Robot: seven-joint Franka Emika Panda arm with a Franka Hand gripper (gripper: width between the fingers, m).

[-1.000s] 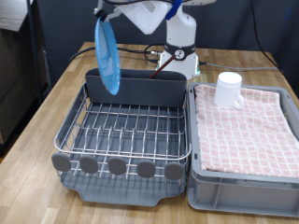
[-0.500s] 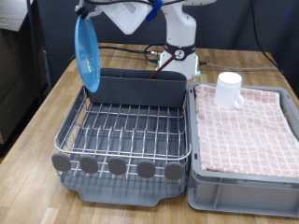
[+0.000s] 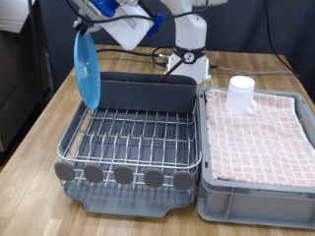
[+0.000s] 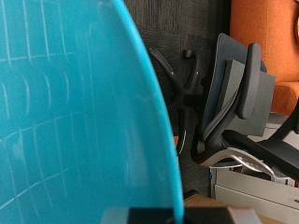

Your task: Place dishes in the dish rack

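The hand [image 3: 87, 26] hangs high at the exterior view's upper left, closed on the top edge of the light-blue plate [image 3: 88, 67], which hangs on edge, nearly upright, with its lower rim just above the far left corner of the dish rack [image 3: 128, 138]. The plate sits beside the left end of the rack's tall grey compartment [image 3: 148, 91], and whether it touches the rack cannot be told. The wire grid of the rack holds no dish, and a row of round grey discs [image 3: 123, 175] runs along its near side. To the exterior view's right, the white mug [image 3: 241, 94] stands on the pink checkered cloth of the grey crate [image 3: 258, 187], well apart from the hand. Rack and crate rest side by side on the wooden table [image 3: 39, 128]. In the wrist view the plate [image 4: 75, 121] fills most of the frame, with office chairs [image 4: 234, 93] behind it.
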